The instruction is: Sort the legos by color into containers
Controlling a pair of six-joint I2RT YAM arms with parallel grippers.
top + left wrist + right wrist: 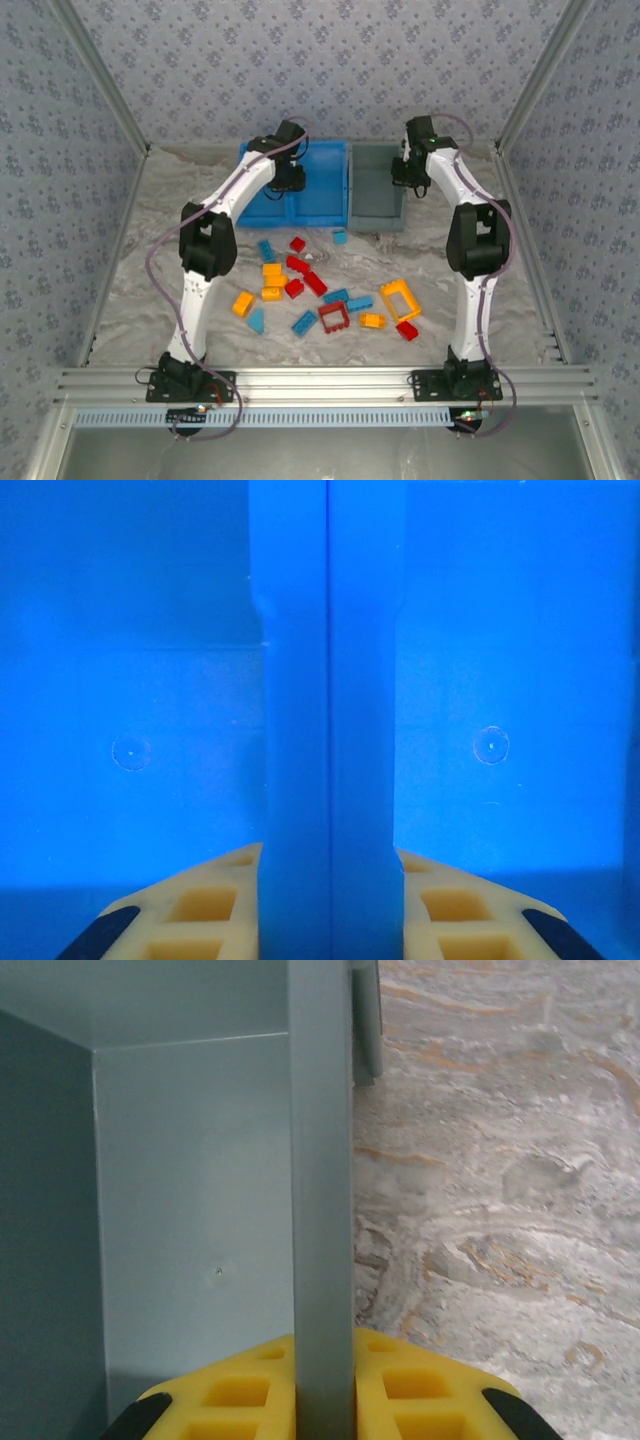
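Now left tool (328,905) clamps the blue bin divider (328,680); right tool (322,1385) clamps the grey bin wall (320,1110).

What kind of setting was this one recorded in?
Probably a lab robot cell: patterned panels wall in a marbled tabletop, with an aluminium rail along its near edge.
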